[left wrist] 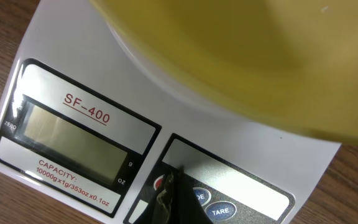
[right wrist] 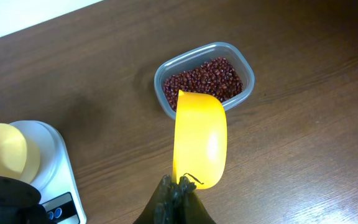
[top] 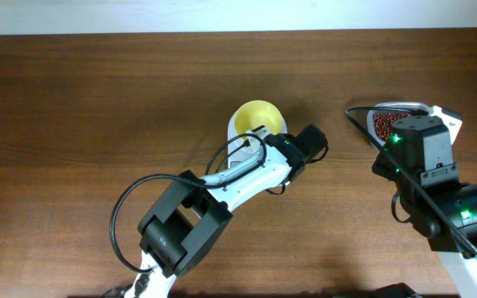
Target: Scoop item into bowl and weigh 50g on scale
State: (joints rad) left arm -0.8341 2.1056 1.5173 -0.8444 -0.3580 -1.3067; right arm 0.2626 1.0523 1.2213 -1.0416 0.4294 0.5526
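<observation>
The right hand (right wrist: 178, 186) clamps a yellow scoop (right wrist: 201, 137) by the beans (right wrist: 207, 78), while the left hand (left wrist: 173, 186), closed on nothing, points at the scale (left wrist: 73, 74) bearing the bowl (left wrist: 247, 56).

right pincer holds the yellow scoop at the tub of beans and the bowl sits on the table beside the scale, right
No: the bowl sits on the scale, not beside it, as the right wrist view shows. The right pincer does hold the scoop at the tub of beans.
</observation>
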